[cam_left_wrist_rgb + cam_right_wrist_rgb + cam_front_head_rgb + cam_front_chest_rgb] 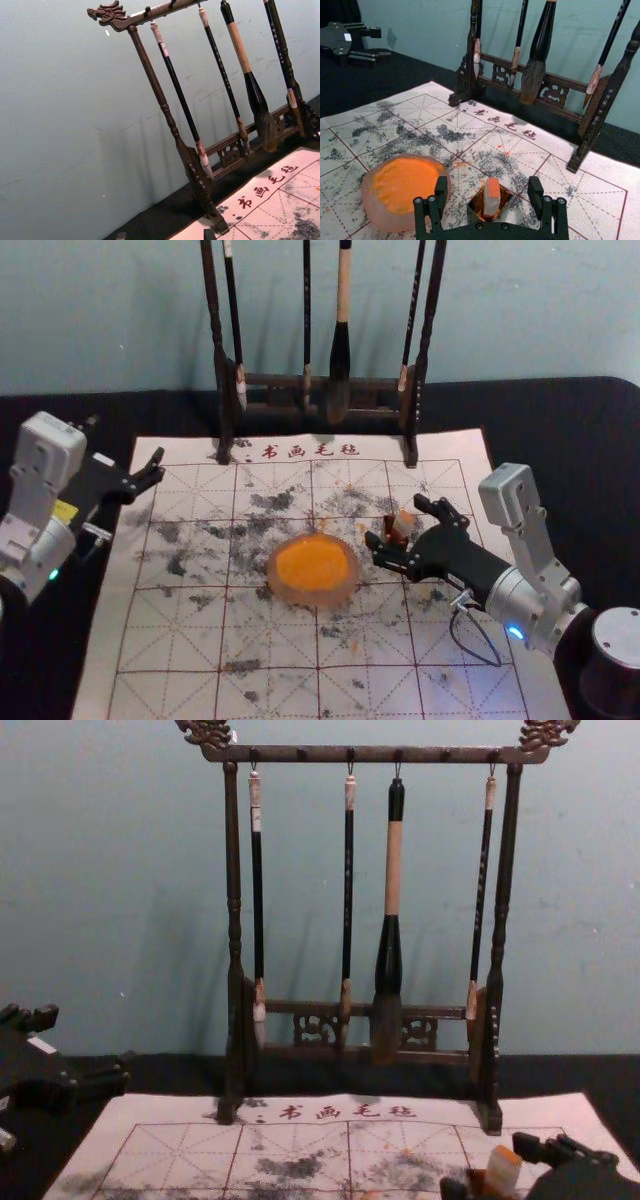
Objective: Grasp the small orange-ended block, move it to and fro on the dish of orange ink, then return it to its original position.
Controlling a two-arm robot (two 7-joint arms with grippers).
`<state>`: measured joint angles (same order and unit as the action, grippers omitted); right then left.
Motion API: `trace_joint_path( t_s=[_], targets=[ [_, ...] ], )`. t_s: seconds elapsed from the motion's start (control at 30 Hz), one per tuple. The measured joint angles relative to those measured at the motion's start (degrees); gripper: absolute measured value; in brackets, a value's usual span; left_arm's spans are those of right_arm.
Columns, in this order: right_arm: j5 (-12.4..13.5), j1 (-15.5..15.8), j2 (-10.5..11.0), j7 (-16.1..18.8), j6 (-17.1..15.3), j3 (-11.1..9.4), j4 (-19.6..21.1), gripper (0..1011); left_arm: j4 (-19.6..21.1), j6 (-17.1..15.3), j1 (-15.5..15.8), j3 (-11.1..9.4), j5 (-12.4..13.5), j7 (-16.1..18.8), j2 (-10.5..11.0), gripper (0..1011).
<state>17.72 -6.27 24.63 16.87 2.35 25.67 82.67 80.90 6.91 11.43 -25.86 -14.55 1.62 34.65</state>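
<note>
While your right gripper [396,522] sits spread around the orange-ended block [492,204], not gripping, the block stands in its small holder [473,210] beside the orange ink dish [283,585]. Left gripper [88,1042] off left, also spread. Gridded mat [180,645], black-smudged, on black cloth [570,420]; blue-green wall [520,310] behind brush rack [270,381]. Red print [310,451] reads 书画毛毡; brush-handle lettering too small.
</note>
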Motion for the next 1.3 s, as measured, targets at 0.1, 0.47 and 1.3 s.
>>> trace_joint_path(
  t_s=[0.1,0.47,1.3],
  targets=[
    [-0.12,0.06,-0.35,0.48,-0.62,-0.47,-0.04,1000,0.00,0.00,0.00,0.00,0.00,-0.01,0.00,1001],
    [-0.46,0.12,-0.80,1.26,-1.30,-1.11,0.08,1000,0.00,0.00,0.00,0.00,0.00,0.00,0.00,1001],
    [-0.40,0.14,-0.71,1.07,-1.18,-0.97,0.10,593,0.00,0.00,0.00,0.00,0.00,0.00,0.00,1001]
  ],
)
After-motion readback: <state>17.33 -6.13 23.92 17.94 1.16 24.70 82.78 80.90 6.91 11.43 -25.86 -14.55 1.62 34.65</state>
